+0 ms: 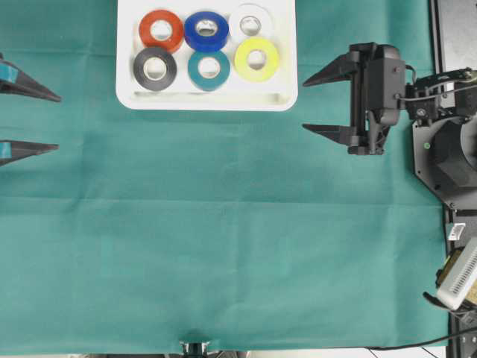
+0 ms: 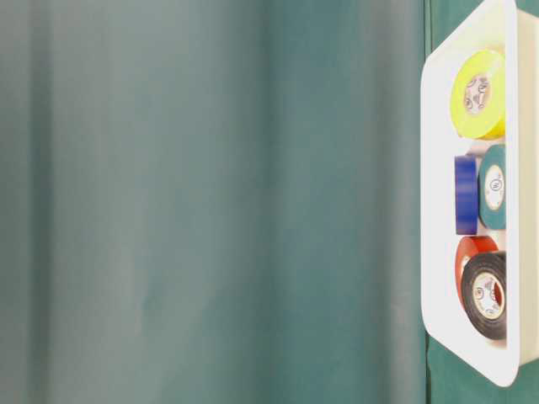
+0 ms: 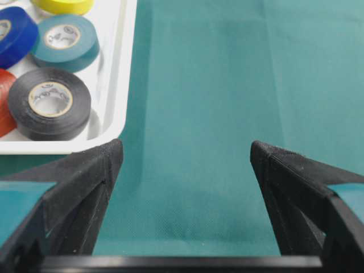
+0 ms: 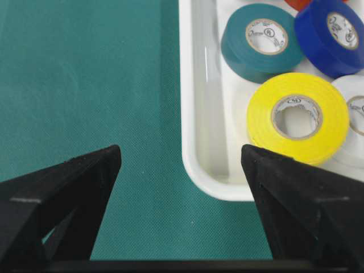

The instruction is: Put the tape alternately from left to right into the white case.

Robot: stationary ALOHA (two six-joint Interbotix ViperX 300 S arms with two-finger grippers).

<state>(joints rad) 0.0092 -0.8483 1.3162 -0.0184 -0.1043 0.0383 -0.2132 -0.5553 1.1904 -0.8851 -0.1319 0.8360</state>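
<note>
The white case (image 1: 209, 101) lies at the back middle of the green cloth. Several tape rolls lie flat in it: red-orange (image 1: 145, 31), blue (image 1: 191, 31) and white (image 1: 237, 19) in the far row, black (image 1: 139, 68), teal (image 1: 194, 69) and yellow (image 1: 242, 60) in the near row. My left gripper (image 1: 59, 123) stands open and empty at the left edge, well left of the case. In the left wrist view the case corner (image 3: 116, 85) lies beyond the left gripper (image 3: 186, 147). My right gripper (image 1: 304, 106) is open and empty just right of the case, near the yellow roll (image 4: 267, 133).
Green cloth (image 1: 223, 239) covers the whole table. The right arm's base (image 1: 447, 156) and a pale device (image 1: 458, 276) sit along the right edge. The table's front edge runs along the bottom of the overhead view.
</note>
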